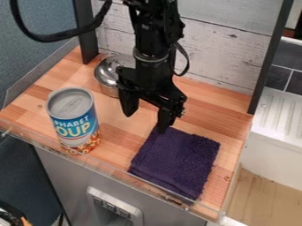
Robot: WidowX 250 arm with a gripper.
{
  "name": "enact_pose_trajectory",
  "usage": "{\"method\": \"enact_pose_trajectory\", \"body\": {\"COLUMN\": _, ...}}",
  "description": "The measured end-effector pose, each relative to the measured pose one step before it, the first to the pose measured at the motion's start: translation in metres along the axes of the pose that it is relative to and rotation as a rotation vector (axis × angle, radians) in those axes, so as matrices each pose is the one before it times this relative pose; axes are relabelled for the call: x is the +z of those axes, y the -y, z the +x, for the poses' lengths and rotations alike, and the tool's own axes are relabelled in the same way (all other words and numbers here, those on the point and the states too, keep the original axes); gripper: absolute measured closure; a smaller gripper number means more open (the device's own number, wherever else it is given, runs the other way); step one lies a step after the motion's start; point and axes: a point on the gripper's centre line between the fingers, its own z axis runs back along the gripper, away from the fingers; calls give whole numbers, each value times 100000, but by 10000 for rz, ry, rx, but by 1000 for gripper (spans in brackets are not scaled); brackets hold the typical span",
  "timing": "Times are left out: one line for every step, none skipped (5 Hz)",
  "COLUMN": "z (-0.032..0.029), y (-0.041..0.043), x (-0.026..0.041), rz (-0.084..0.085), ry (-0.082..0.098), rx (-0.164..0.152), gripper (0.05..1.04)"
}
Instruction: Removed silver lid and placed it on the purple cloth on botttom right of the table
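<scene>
My gripper (145, 119) hangs over the middle of the wooden table, its two fingers spread apart with nothing between them. The right-hand finger overlaps the upper left edge of the folded purple cloth (175, 161), which lies flat at the table's bottom right; whether they touch, I cannot tell. Behind and left of the gripper is a shiny silver metal object (107, 74), rounded like a lidded pot. Its right side is hidden by the gripper, so I cannot tell the lid apart from what is under it.
A large soup can (73, 119) stands upright at the table's left, near the front edge. A whitewashed plank wall (227, 53) with black posts closes off the back. A clear raised rim (112, 172) runs along the front edge.
</scene>
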Motion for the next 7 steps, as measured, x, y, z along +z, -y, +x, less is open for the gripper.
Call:
{"method": "enact_pose_trajectory", "body": {"z": -250, "y": 68, "x": -764, "rz": -50, "ry": -307, "rx": -18, "gripper": 82}}
{"method": "enact_pose_trajectory", "body": {"z": 1906, "y": -2763, "x": 301, "rz": -9, "ry": 232, "rx": 552, "gripper": 82}}
{"method": "enact_pose_trajectory", "body": {"z": 2533, "y": -3137, "x": 466, "rz": 60, "ry": 294, "rx": 661, "gripper": 82}}
{"method": "enact_pose_trajectory", "body": {"z": 2681, "y": -2865, "x": -89, "rz": 187, "ry": 289, "rx": 502, "gripper": 82}}
{"method": "enact_pose_trajectory", "body": {"z": 1704, "y": -2128, "x": -1392, "rz": 97, "ry": -21, "rx": 509, "gripper": 82}}
{"method": "enact_pose_trajectory", "body": {"z": 1321, "y": -870, "x": -919, "rz": 43, "ry": 63, "rx": 331, "gripper": 82}}
{"method": "enact_pose_trajectory", "body": {"z": 810, "y": -254, "x": -781, "rz": 94, "ry": 54, "rx": 245, "gripper": 82}}
